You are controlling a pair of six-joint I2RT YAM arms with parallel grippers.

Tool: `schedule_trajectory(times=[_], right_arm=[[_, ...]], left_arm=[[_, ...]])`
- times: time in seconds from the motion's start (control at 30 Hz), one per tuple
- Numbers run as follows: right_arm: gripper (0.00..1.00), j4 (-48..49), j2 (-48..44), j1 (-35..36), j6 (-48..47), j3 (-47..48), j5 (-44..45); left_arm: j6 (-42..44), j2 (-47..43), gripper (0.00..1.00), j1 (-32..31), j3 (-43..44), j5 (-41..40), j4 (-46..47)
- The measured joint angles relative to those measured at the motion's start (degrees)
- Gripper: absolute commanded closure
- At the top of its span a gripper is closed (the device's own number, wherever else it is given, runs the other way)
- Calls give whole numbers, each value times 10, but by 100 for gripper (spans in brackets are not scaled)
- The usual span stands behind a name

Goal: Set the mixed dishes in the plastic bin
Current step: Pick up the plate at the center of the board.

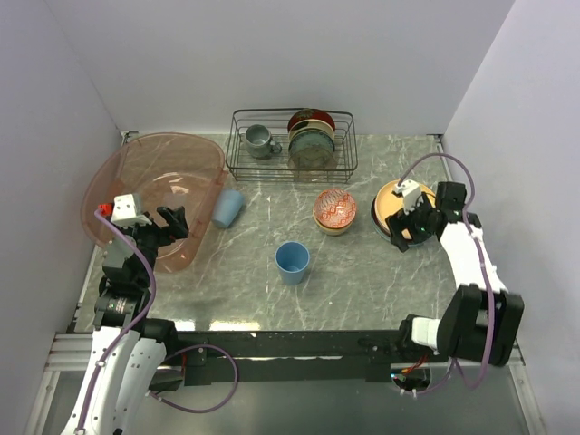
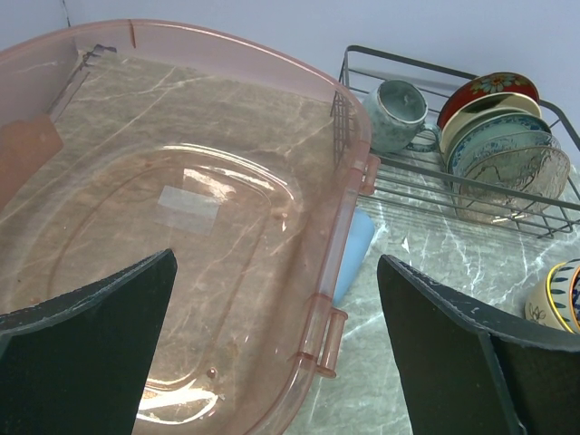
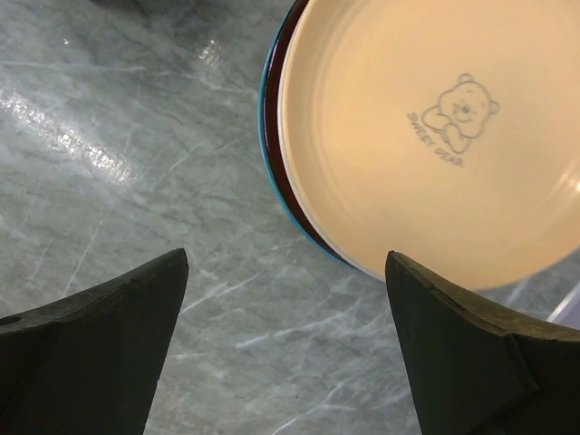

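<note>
The plastic bin (image 1: pixel 172 137) sits at the far left, translucent pink and with nothing in it (image 2: pixel 181 199). My left gripper (image 1: pixel 172 221) hangs open over its near right rim (image 2: pixel 276 263). An orange-yellow plate (image 3: pixel 426 136) with a bear print lies on a dark red plate (image 3: pixel 270 136) at the right. My right gripper (image 1: pixel 412 224) is open just above the stack's edge (image 3: pixel 285 258), holding nothing. A red-patterned bowl (image 1: pixel 334 210) stands mid-table. One light-blue cup (image 1: pixel 292 262) stands upright in front. Another light-blue cup (image 1: pixel 228 207) lies against the bin's right wall (image 2: pixel 353 254).
A black wire rack (image 1: pixel 292 168) stands at the back with a grey mug (image 1: pixel 260 140) and upright plates (image 1: pixel 313 140). White walls close in the left, back and right. Bare marble lies between the cup and the plate stack.
</note>
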Motion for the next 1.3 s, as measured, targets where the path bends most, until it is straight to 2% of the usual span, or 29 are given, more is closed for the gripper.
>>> schedule_trajectory(times=[0.33,0.53,0.67,0.93,1.23,1.3], right_arm=[[20,41,159,45,38,69,19],[30,46,203,65,68,106,28],[41,48,232,76,92,134,32],[52,42,261,98,123,141,40],[77,36,261,104,139,141,38],[79,35,260,104,142,141,37]], left_arm=[[3,0,1,0,0,0,3],[4,0,1,0,0,0,4],[4,-1,1,0,0,0,4],[4,-3,1,0,0,0,5],[4,-8,1,0,0,0,12],[4,-8,1,0,0,0,12]])
